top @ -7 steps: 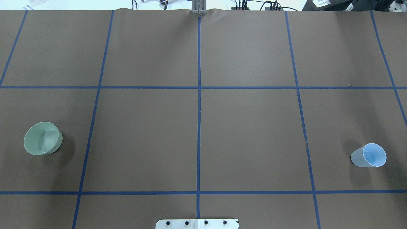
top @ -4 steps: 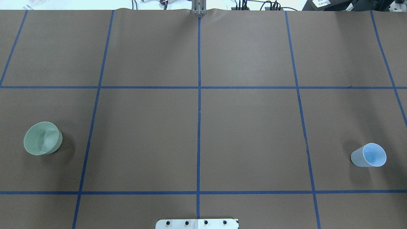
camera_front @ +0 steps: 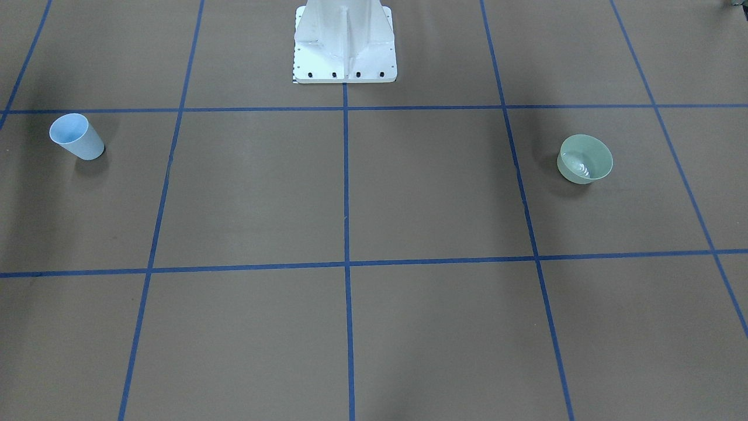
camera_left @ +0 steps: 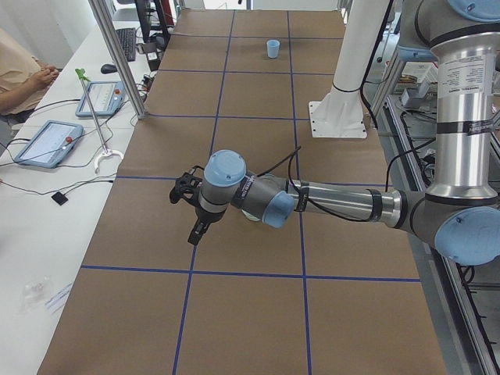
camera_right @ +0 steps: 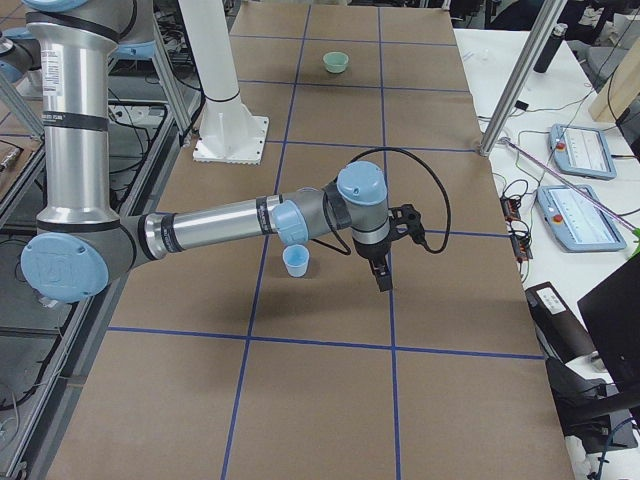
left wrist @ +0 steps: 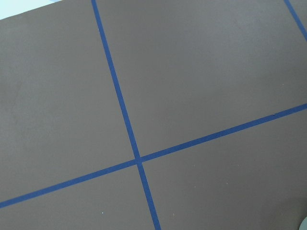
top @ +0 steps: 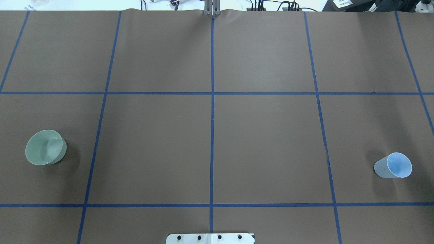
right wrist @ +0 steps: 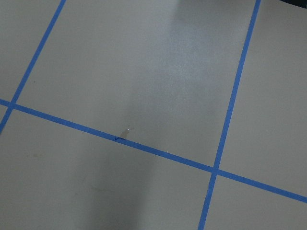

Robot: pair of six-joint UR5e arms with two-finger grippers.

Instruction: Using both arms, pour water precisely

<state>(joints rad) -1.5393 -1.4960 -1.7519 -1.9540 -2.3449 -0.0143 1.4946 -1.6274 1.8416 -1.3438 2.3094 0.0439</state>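
Observation:
A pale green bowl (top: 45,147) stands on the table's left side, and faint glints of water (camera_front: 582,169) show inside it. A pale blue cup (top: 393,165) stands upright on the right side; I cannot tell what it holds. Neither arm shows in the overhead or front-facing views. In the exterior left view my left gripper (camera_left: 194,237) hovers over the table just beyond the bowl, which its arm mostly hides. In the exterior right view my right gripper (camera_right: 384,283) hangs beside the cup (camera_right: 296,261), apart from it. I cannot tell whether either gripper is open or shut.
The white pedestal base (camera_front: 345,41) stands at the robot's edge of the brown, blue-taped table (top: 264,145). Aluminium posts (camera_left: 117,58) and a side table with tablets (camera_left: 47,143) run along the operators' side. Both wrist views show mostly the table surface and tape lines.

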